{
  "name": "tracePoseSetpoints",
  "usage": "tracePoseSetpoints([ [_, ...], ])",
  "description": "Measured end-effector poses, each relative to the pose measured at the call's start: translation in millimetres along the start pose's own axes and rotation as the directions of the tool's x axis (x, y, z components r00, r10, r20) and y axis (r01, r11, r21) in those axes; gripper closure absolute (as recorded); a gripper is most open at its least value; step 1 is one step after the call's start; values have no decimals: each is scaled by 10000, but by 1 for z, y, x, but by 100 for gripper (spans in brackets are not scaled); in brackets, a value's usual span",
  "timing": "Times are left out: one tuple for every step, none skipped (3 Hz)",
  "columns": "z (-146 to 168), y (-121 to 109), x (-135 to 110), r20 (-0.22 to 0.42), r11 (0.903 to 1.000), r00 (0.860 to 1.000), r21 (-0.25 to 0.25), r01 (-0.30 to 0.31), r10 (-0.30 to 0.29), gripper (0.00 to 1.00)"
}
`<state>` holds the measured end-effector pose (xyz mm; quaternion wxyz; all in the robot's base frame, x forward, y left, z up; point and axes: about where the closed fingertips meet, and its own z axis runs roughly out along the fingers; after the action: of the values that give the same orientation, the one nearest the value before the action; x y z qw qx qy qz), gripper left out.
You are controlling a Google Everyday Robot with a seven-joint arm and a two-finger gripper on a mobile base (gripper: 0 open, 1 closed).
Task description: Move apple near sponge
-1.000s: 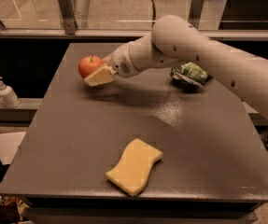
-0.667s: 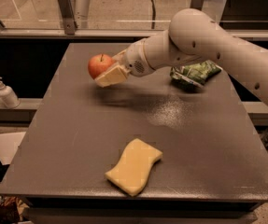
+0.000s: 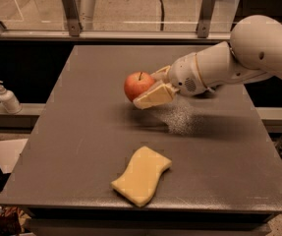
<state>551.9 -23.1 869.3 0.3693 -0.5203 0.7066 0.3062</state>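
Note:
The red-orange apple (image 3: 138, 85) with a short dark stem is held in the air above the middle of the dark table. My gripper (image 3: 149, 89) reaches in from the right and is shut on the apple, one cream finger (image 3: 153, 96) in front of it and one behind. The pale-yellow sponge (image 3: 141, 175) with wavy sides lies flat near the table's front edge, below and slightly right of the apple, well apart from it. The apple's shadow falls on the table between them.
The grey table (image 3: 81, 146) has edges on all sides. My white arm (image 3: 243, 58) covers the table's right rear part. A soap pump bottle (image 3: 7, 98) stands on a ledge to the left. A rail with metal posts (image 3: 72, 11) runs behind the table.
My gripper has carried the apple from the table's rear left toward the middle, nearer the sponge. The green-and-white bag seen earlier at the right rear is now hidden behind my arm.

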Motion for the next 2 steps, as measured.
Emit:
tracePoseSetpoints([
  [-1, 0, 8, -135, 10000, 9999, -58, 44, -45, 100],
  [-21, 9, 23, -145, 9999, 9998, -67, 116, -117, 100],
])
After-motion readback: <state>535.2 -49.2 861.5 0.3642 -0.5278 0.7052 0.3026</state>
